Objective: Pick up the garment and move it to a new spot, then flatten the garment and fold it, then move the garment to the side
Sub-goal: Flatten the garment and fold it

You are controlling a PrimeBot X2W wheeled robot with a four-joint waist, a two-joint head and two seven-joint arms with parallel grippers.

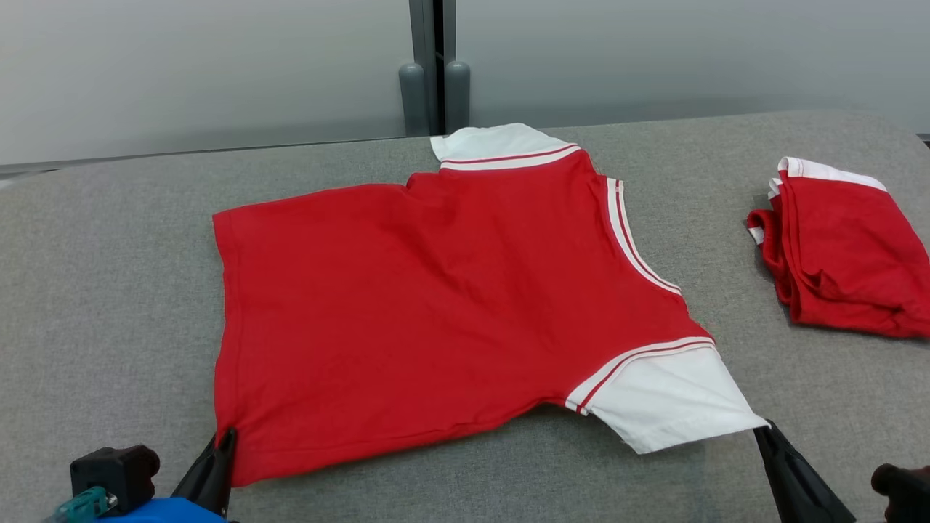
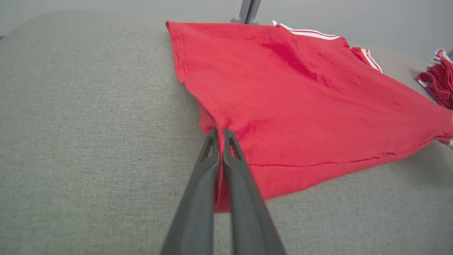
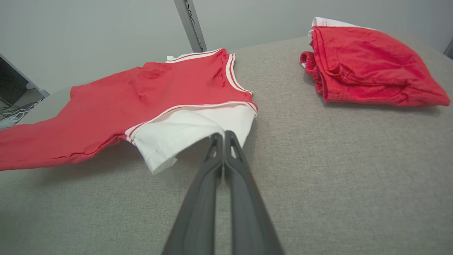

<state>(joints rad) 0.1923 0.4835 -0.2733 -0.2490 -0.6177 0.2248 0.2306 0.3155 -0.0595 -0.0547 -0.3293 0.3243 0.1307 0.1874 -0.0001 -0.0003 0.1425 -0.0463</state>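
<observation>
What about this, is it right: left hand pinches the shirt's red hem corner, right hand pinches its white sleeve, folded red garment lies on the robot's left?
No. The folded red garment lies on the robot's right, as the head view shows. The rest holds: left hand on the red hem corner of the shirt, right hand on its white sleeve.

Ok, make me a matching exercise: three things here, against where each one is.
1. left claw
2. right claw
3. folded pile

A. lying apart at the right of the table
B. shut on the white sleeve of the shirt
C. shut on the red hem

Pairs: 1-C, 2-B, 3-A
</observation>
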